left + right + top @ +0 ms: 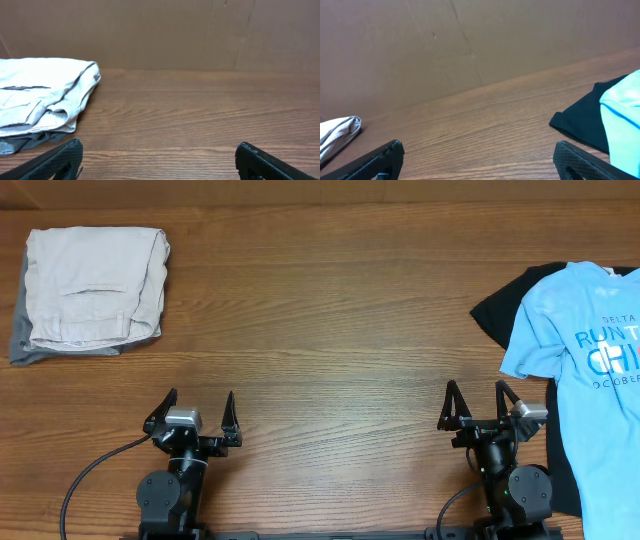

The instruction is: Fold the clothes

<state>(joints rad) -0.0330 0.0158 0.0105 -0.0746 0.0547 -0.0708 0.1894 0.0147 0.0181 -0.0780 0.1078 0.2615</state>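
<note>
**A:** Two empty grippers, jaws spread wide: left gripper (200, 395), right gripper (476, 387). Where's the shirt (570, 340)?

**B:** Just right of the right gripper and ahead of it, lying on a black garment (500, 305). It is well apart from the left gripper and runs partly out of view.

**A:** How will it handle?

**B:** Probably light, limp and saggy. Pinch the edge nearest the right gripper, top layer only, or the black one likely drags along.
</note>
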